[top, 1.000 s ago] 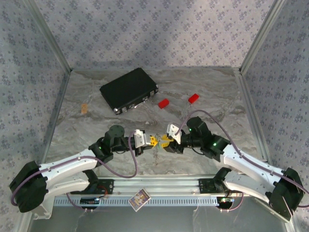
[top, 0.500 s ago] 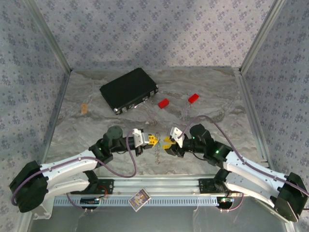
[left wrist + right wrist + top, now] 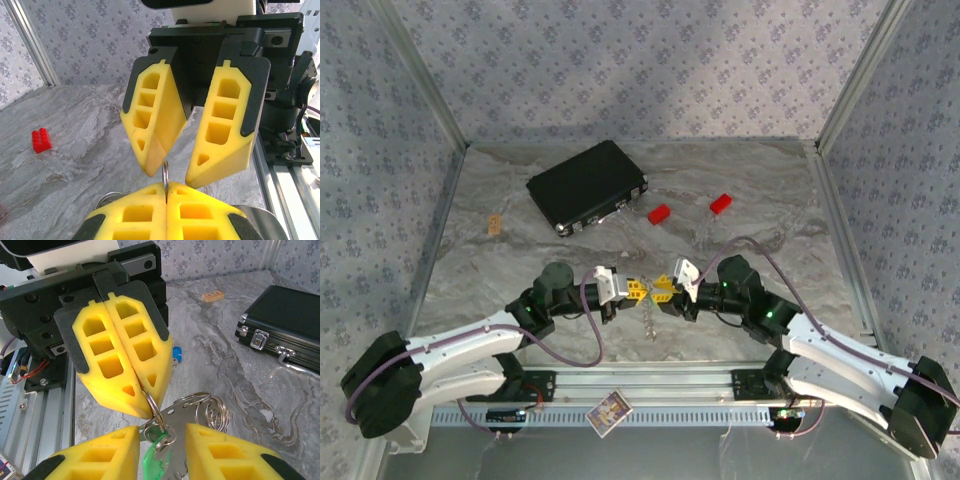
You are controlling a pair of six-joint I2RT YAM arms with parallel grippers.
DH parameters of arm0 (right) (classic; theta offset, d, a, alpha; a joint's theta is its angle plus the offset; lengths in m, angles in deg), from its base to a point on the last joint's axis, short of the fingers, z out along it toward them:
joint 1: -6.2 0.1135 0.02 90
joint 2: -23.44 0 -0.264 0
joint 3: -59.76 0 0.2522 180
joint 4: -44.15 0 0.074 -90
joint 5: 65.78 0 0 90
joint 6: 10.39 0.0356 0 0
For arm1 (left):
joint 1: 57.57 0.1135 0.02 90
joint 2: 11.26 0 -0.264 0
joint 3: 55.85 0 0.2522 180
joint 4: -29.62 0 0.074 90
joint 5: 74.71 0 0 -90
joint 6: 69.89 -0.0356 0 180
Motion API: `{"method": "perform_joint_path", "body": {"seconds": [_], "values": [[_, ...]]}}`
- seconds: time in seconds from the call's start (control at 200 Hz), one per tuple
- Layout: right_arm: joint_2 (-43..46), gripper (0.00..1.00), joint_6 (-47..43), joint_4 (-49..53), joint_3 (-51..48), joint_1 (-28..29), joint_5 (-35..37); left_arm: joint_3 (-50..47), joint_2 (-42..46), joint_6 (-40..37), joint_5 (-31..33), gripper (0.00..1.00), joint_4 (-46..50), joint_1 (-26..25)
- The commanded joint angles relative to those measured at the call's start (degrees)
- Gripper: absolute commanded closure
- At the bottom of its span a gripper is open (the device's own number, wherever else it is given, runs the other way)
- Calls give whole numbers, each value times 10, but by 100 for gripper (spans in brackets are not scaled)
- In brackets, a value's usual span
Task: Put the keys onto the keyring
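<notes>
The left jaws are pressing flat together, pinching a thin wire loop of the keyring (image 3: 165, 176) edge-on and holding it out toward 3 o'clock. The right jaws are standing spread on either side of that loop, not gripping anything I can make out. The green-headed key (image 3: 152, 462) and a cluster of further rings are hanging in the gap between them.

A second ago the two arms were standing a little apart over the near middle of the worktop (image 3: 780, 190). The right arm has only risen and turned a little since then, and the yellow tips are still almost meeting. A length of chain (image 3: 649, 322) is trailing toward 6 o'clock beneath them, which was showing before.

To me that says the right arm is lining up to take the ring or the key while the left is steadying it. Whether the green key is already threaded, I can't tell. A blue head (image 3: 175, 354), likely the other key, is lying on the worktop beyond the left jaws, so it looks still to do. The black case (image 3: 587, 187) at 11 o'clock and the red blocks (image 3: 659, 213) near 12 are sitting where they were.
</notes>
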Motion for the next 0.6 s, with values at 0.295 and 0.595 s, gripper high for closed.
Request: {"method": "perform_joint_path", "body": {"seconds": [0.295,0.595], "values": [[-1,66,15,27,-15,6,17,2,1,8,-13,100,-48,-3],[-39,65,24,-11,-14,14,4,5,1,9,-12,100,-49,-3]]}}
